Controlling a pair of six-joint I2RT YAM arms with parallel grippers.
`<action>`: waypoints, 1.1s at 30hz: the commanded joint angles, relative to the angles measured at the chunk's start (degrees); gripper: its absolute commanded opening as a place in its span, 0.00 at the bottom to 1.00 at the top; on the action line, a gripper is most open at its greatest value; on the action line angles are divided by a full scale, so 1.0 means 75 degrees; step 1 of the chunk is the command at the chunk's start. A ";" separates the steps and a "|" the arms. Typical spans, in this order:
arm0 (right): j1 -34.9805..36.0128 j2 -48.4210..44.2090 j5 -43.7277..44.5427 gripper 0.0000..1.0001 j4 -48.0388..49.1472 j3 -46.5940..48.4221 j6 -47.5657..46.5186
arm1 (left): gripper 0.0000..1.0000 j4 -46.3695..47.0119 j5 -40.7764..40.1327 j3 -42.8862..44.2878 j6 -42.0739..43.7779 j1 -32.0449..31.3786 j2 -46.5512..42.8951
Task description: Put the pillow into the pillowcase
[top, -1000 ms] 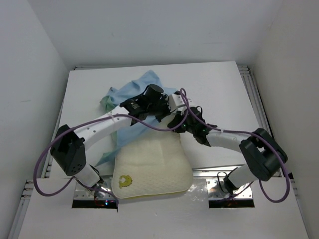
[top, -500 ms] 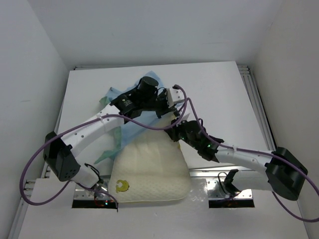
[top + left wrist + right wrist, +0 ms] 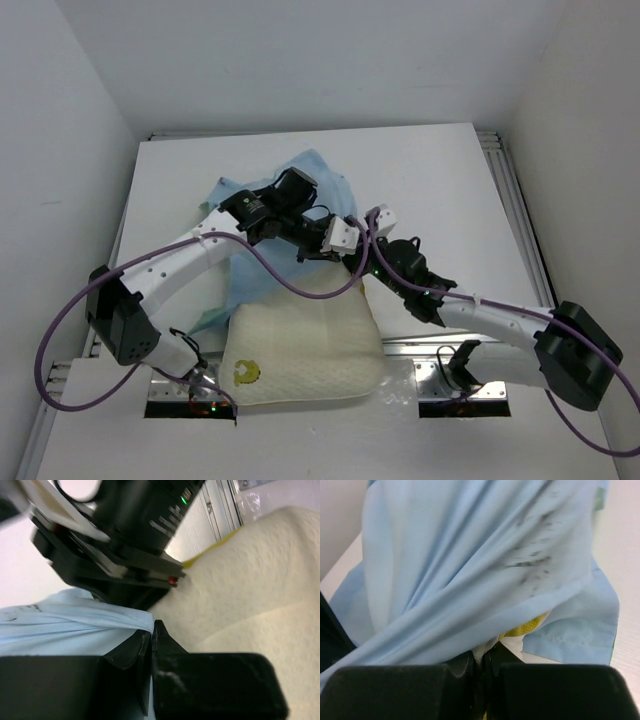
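The cream pillow (image 3: pixel 305 345) lies at the table's near edge, its yellow-green mark at the near left corner. The light blue pillowcase (image 3: pixel 310 168) is bunched over the pillow's far end and runs down its left side. My left gripper (image 3: pixel 325 245) is shut on the pillowcase's hem (image 3: pixel 142 621), just above the pillow's far edge (image 3: pixel 250 580). My right gripper (image 3: pixel 357 265) is shut on the pillow's far edge; cream cloth and the yellow seam (image 3: pixel 527 626) show at its tips (image 3: pixel 482 655), under the draped pillowcase (image 3: pixel 470 570). The two grippers are close together.
The white table (image 3: pixel 440 180) has an aluminium rail (image 3: pixel 512 200) along its right side and metal plates (image 3: pixel 440 365) at the near edge. White walls enclose the left, back and right. Purple cables loop round both arms.
My left gripper has moved toward the pillow's far edge, drawing the pillowcase along. The pillowcase now spreads wider at the back. My right gripper has risen, and the pillow has shifted slightly.
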 commanded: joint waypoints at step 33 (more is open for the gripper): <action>-0.0754 -0.1332 0.1595 0.52 -0.4410 0.1054 -0.0035 | 0.00 0.2893 -0.3070 -0.1683 -0.1519 -0.0076 -0.0073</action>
